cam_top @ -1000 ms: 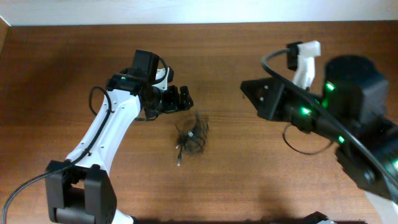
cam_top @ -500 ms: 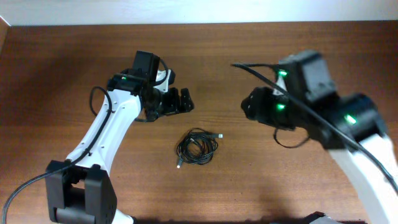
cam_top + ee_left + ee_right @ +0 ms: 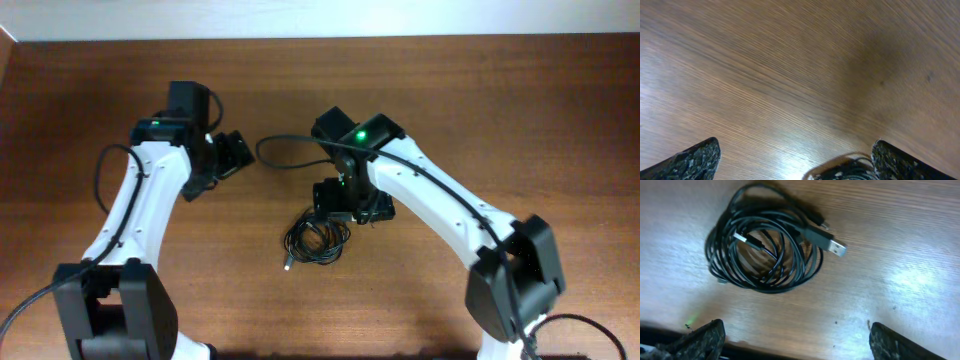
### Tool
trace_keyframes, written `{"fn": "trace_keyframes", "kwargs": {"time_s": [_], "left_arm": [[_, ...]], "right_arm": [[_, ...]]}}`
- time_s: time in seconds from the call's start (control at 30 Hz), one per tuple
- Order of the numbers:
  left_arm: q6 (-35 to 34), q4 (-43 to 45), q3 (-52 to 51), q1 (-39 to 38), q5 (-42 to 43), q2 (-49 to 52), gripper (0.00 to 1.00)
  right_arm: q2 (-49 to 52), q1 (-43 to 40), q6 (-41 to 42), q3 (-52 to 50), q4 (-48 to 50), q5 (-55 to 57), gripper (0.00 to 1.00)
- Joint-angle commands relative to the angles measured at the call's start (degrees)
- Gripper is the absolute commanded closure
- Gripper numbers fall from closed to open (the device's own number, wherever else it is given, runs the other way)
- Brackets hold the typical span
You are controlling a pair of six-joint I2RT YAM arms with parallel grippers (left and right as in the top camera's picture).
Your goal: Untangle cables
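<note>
Hovering wide open, empty: right gripper over coiled cables, no contact; left gripper equally wide over table.

You see the cables as glossy black, with silver metal plug ends. Under the cables, the table is reddish-brown wood with fine straight grain. To either side of the cables, the left arm and right arm are white with black joints and small green lights. The left gripper and right gripper have fingers of black flecked with grey.
</note>
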Motion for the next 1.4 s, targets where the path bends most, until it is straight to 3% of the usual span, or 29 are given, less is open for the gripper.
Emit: {"fn": "trace_keyframes", "kwargs": {"time_s": [0.0, 0.3, 0.33, 0.4, 0.6, 0.9, 1.07, 1.13, 1.17, 1.37], "left_arm": [[-1.0, -0.1, 0.2, 4.7, -1.2, 0.4, 0.01], [-1.0, -0.6, 0.2, 8.1, -1.1, 0.4, 0.01], [-1.0, -0.5, 0.2, 8.1, -1.1, 0.4, 0.01], [-1.0, -0.5, 0.2, 8.1, -1.0, 0.4, 0.01], [0.2, -1.2, 0.2, 9.0, -1.2, 0.5, 0.01], [1.2, -1.7, 0.2, 10.5, -1.3, 0.6, 0.01], [1.2, -1.6, 0.2, 10.5, -1.3, 0.7, 0.01], [1.2, -1.6, 0.2, 10.5, -1.3, 0.7, 0.01], [1.2, -1.6, 0.2, 10.5, -1.3, 0.7, 0.01], [1.2, -1.9, 0.2, 10.3, -1.0, 1.9, 0.01]], "right_arm": [[3.1, 1.1, -8.4, 0.2, 0.1, -4.5, 0.08], [4.1, 4.5, -26.4, -1.1, 1.8, -5.0, 0.11], [4.1, 5.5, -28.6, -1.3, 1.9, -5.0, 0.14], [4.1, 7.6, -30.4, -1.4, 3.2, -2.1, 0.40], [4.1, 10.3, -30.4, -5.9, 13.4, -1.7, 0.37], [4.1, 10.5, -33.0, -11.4, 19.4, -1.3, 0.33], [4.1, 10.5, -32.9, -13.8, 22.8, 0.2, 0.54], [4.0, 10.5, -32.6, -13.6, 22.7, -0.6, 0.87], [4.0, 10.5, -31.2, -13.2, 22.5, -0.6, 0.96], [0.7, 10.1, -22.7, -4.0, 16.1, -1.2, 0.96]]}}
